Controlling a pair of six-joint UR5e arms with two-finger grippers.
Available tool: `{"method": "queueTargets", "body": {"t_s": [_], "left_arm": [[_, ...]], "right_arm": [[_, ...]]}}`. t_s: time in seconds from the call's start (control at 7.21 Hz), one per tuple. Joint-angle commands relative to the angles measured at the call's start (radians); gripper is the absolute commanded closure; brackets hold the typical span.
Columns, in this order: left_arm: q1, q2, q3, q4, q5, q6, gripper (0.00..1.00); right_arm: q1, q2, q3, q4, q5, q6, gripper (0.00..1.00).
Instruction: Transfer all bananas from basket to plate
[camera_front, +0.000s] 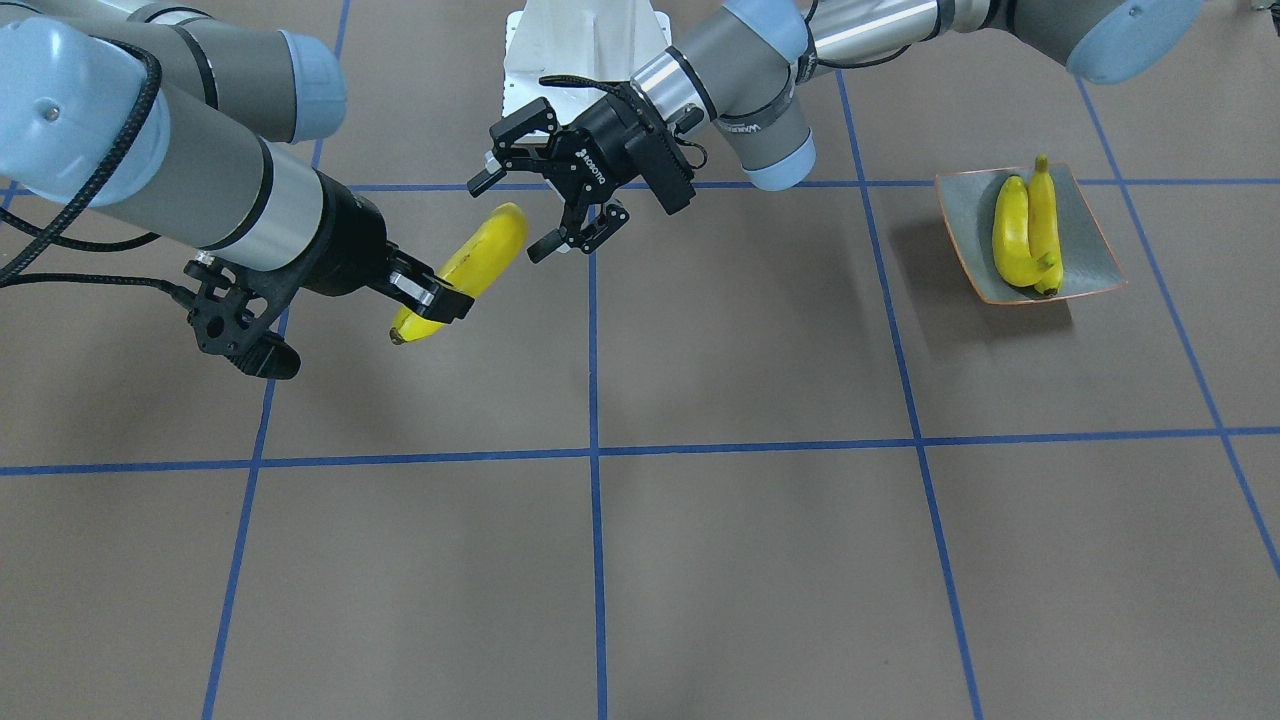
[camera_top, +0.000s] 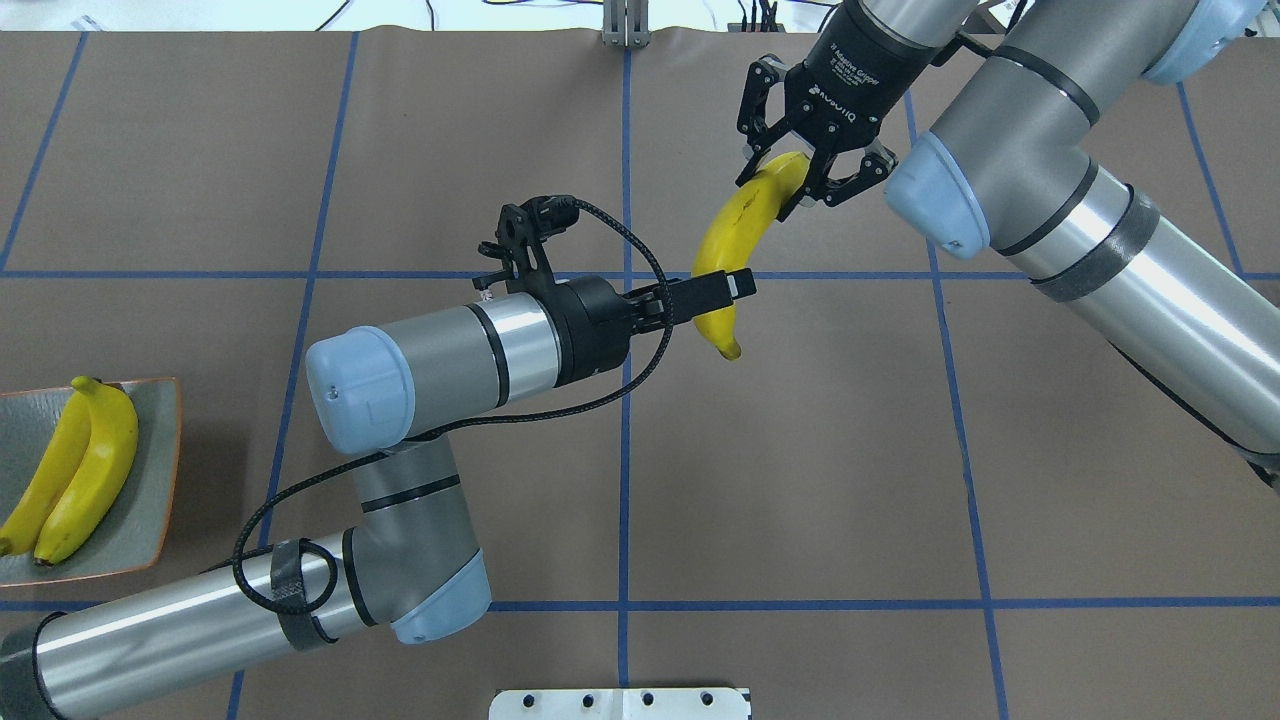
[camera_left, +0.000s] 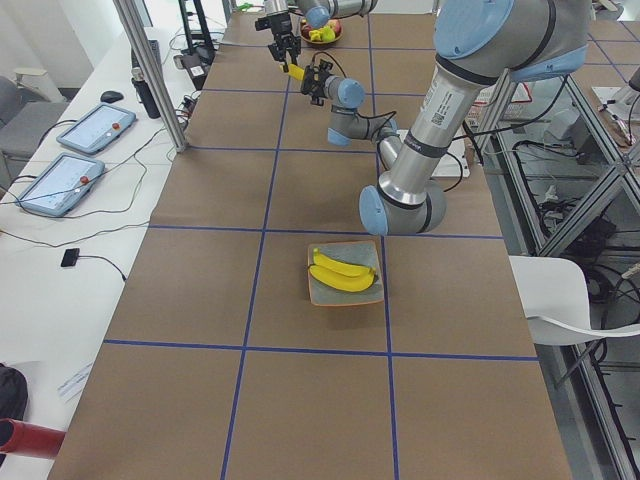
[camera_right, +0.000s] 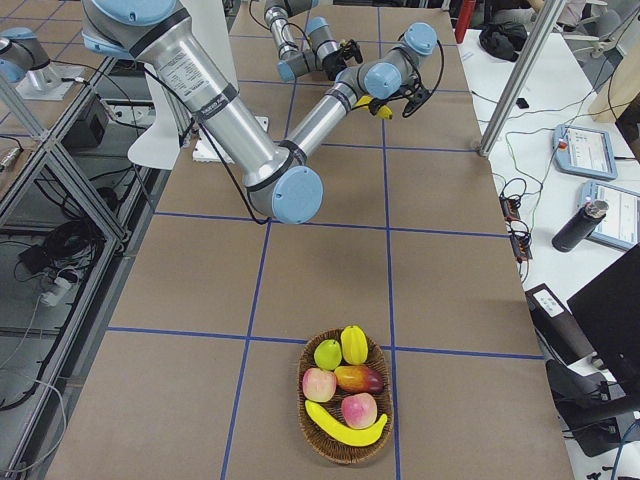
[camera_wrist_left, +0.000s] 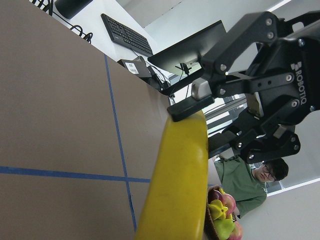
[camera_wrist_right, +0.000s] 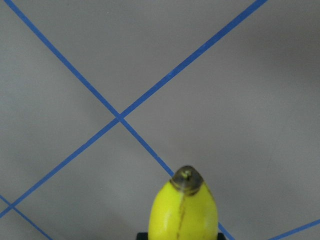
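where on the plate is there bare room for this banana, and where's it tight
Two bananas lie side by side down the plate's middle; bare strips run between them and each side rim. Tight spot: the plate's ends, where the bananas' tips come near the rim.

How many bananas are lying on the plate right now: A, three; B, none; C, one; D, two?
D: two bananas lie side by side on the plate, while a third banana is held in the air by the right gripper.
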Motion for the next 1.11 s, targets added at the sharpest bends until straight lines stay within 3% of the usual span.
{"method": "queueTargets", "body": {"t_s": [0.0, 0.14, 0.56, 0.69, 0.83, 0.97], "left_arm": [[0.001, -0.001, 0.001, -0.002, 0.002, 0.0, 0.07], [0.001, -0.001, 0.001, -0.002, 0.0, 0.0, 0.14], [0.001, -0.001, 0.001, -0.003, 0.0, 0.0, 0.52], [0.001, -0.001, -0.001, -0.003, 0.0, 0.0, 0.69], [0.001, -0.001, -0.001, -0.005, 0.0, -0.003, 1.0], [0.001, 0.0, -0.001, -0.003, 0.0, -0.029, 1.0]], "right_arm": [[-0.001, 0.0, 0.003, 0.002, 0.004, 0.002, 1.0], [-0.004, 0.002, 0.003, 0.002, 0.004, 0.009, 1.0], [-0.004, 0.0, 0.003, 0.002, 0.004, 0.009, 1.0], [-0.006, 0.0, 0.003, 0.002, 0.004, 0.009, 1.0], [-0.007, 0.0, 0.003, 0.003, 0.004, 0.009, 1.0], [-0.009, -0.001, 0.003, 0.003, 0.004, 0.007, 1.0]]}}
